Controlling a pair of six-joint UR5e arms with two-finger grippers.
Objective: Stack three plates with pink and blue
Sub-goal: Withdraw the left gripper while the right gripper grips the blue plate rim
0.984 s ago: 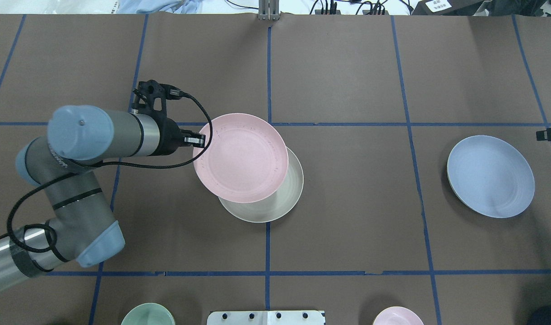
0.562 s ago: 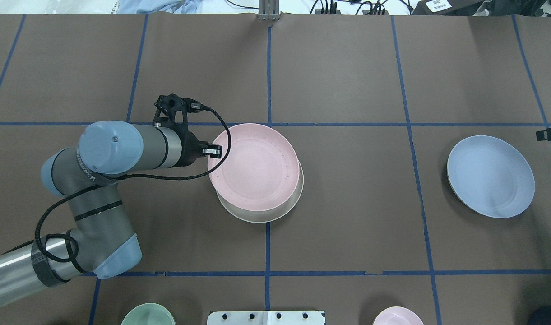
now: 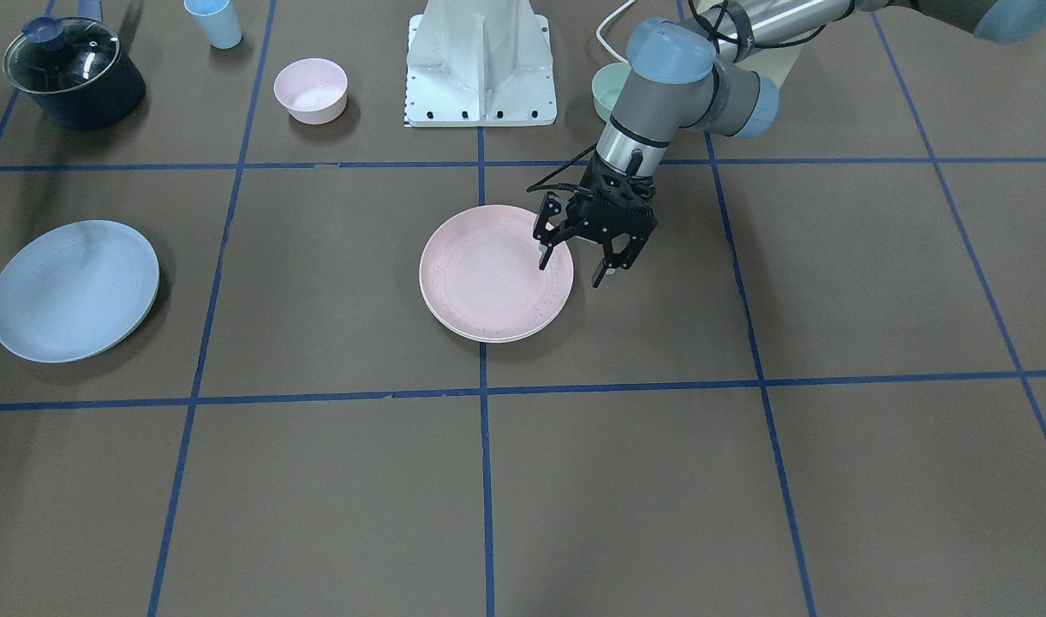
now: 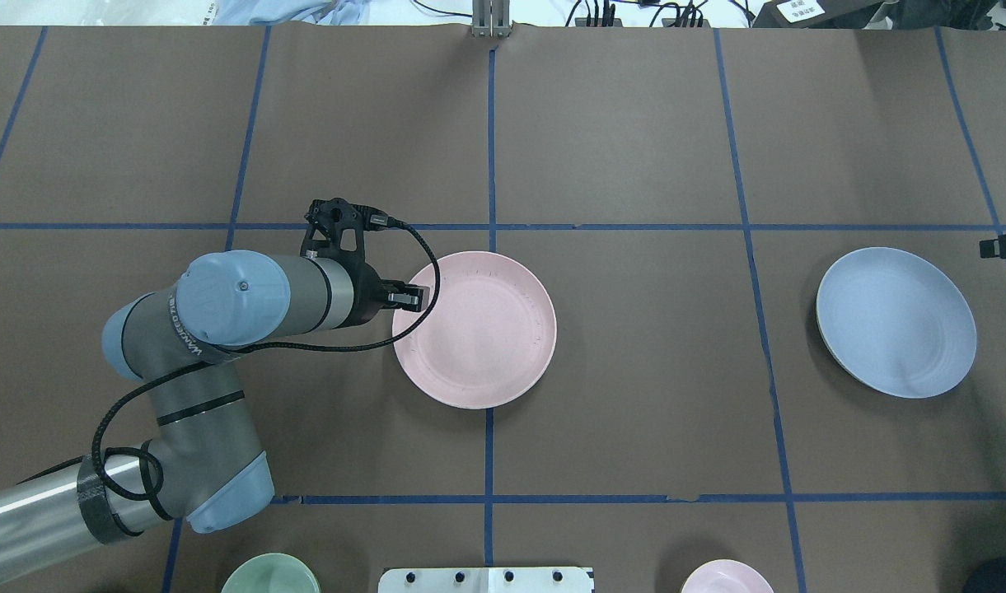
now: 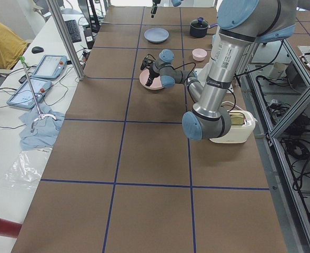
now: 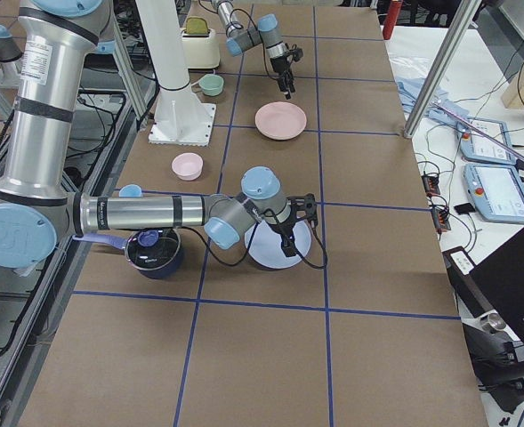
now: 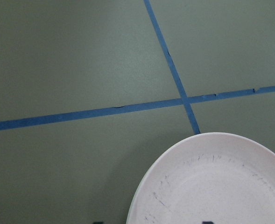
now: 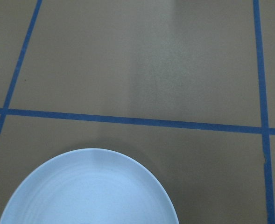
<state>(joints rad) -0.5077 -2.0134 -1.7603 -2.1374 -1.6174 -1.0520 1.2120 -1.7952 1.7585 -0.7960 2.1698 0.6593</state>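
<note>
The pale pink plate (image 4: 474, 329) lies flat on the cream-white plate, of which only a thin rim (image 3: 488, 339) shows. My left gripper (image 3: 572, 269) is open at the pink plate's rim, one finger over the plate and one outside it, holding nothing. The pink plate also shows in the left wrist view (image 7: 212, 186). The light blue plate (image 4: 896, 321) lies alone far to the right and shows in the right wrist view (image 8: 90, 191). My right gripper (image 6: 287, 249) hangs above the blue plate; it is open.
A small pink bowl (image 3: 310, 88) and a small green bowl (image 4: 269, 575) stand either side of the robot base (image 3: 480, 64). A dark pot with a glass lid (image 3: 73, 73) and a blue cup (image 3: 214, 24) stand beyond the pink bowl.
My left gripper carried the pink plate right and toward the robot, set it squarely on the cream-white plate, and its jaws now stand open. The blue plate has not moved.
</note>
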